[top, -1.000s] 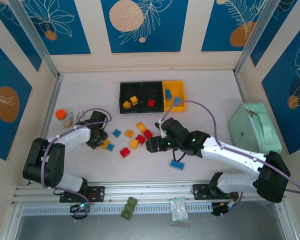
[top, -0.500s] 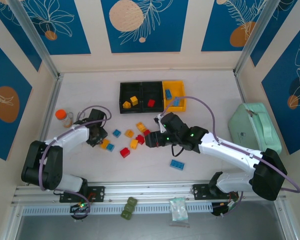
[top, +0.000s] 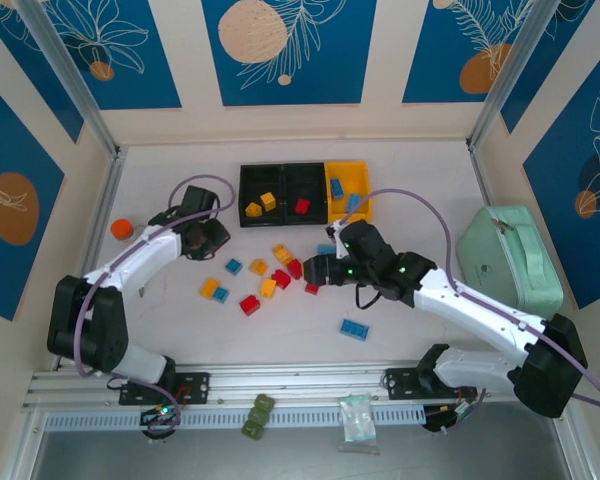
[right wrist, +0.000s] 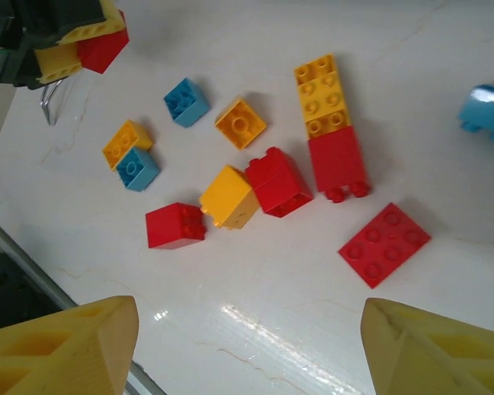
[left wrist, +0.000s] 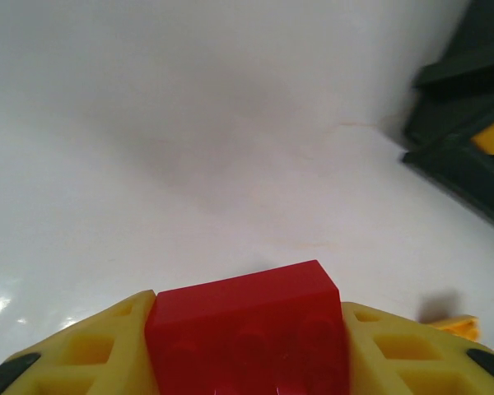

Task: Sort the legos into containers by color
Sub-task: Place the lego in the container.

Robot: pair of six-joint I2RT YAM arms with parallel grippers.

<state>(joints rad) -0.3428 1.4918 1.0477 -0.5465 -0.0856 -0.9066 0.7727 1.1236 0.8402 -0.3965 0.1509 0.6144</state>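
My left gripper [left wrist: 247,350] is shut on a red lego [left wrist: 247,325], held a little above the table; in the top view this gripper [top: 206,240] hangs left of the containers [top: 305,172]. The containers are two black bins and a yellow bin [top: 348,168], and they hold yellow, red and blue legos. My right gripper [right wrist: 247,354] is open and empty, above the loose pile [top: 270,275]. Beneath it lie a flat red plate [right wrist: 384,244], a long yellow brick [right wrist: 322,95], red bricks [right wrist: 277,181] and blue bricks [right wrist: 186,101].
An orange-capped bottle [top: 122,229] stands at the far left. The mint-green case [top: 508,258] sits at the right. A lone blue lego [top: 355,329] lies nearer the front. Olive blocks [top: 258,416] and a small bag [top: 357,416] rest on the front rail.
My left gripper has carried the red lego away from the pile, toward the back and the bins. The right gripper has drifted right and back over the pile, still open.
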